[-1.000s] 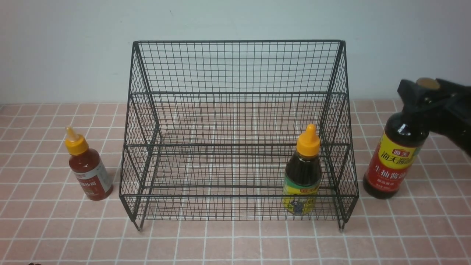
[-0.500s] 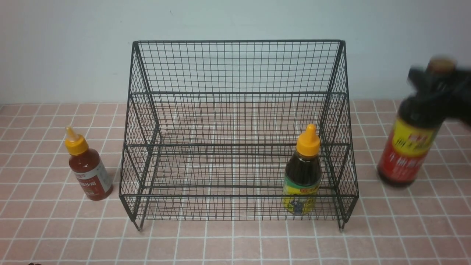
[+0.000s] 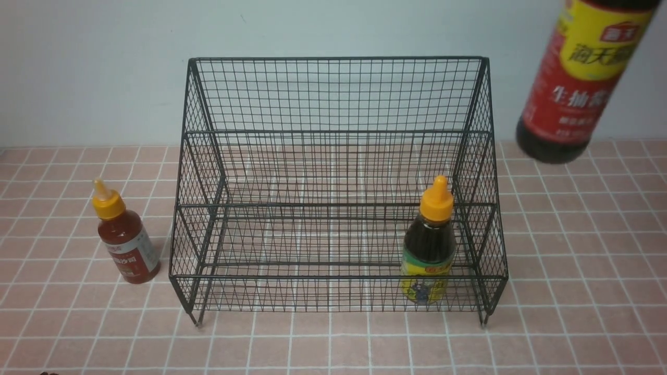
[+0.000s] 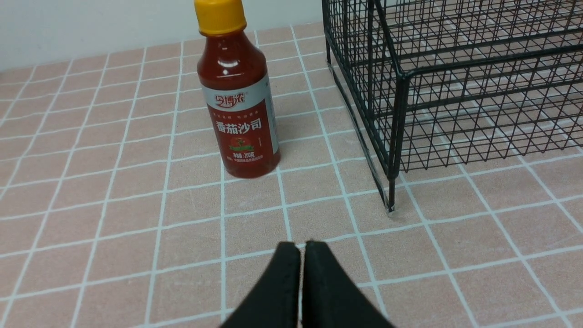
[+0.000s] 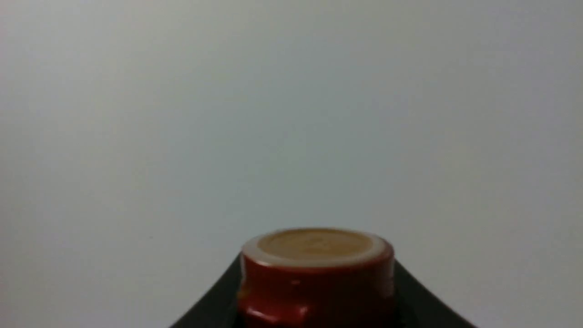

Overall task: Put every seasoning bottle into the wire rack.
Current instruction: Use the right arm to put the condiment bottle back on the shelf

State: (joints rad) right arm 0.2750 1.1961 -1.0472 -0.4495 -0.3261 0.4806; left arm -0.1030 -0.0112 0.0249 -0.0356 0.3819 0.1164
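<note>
The soy bottle (image 3: 576,88) is off the worktop (image 3: 573,312). 1 second ago it stood just right of the rack (image 3: 333,58). Now it hangs in the air beside the rack's top right corner, slightly tilted, with its neck cut off by the picture's edge.

The right hand (image 5: 317,291) is out of the front view. In the right wrist view its dark fingers sit on both sides of the brown-red cap, so it is clamped on the bottle's top.

The lift appears done, and the carry leftward over the rack comes next. The squeeze bottle (image 3: 430,245) already stands at the right end of the rack's front tier, so the soy bottle needs a spot left of it or on the tier behind.

The red bottle (image 3: 125,239) still stands on the worktop left of the rack, so 1 of 3 is stowed. The left hand (image 4: 300,259) waits near it with fingers together, holding nothing.
</note>
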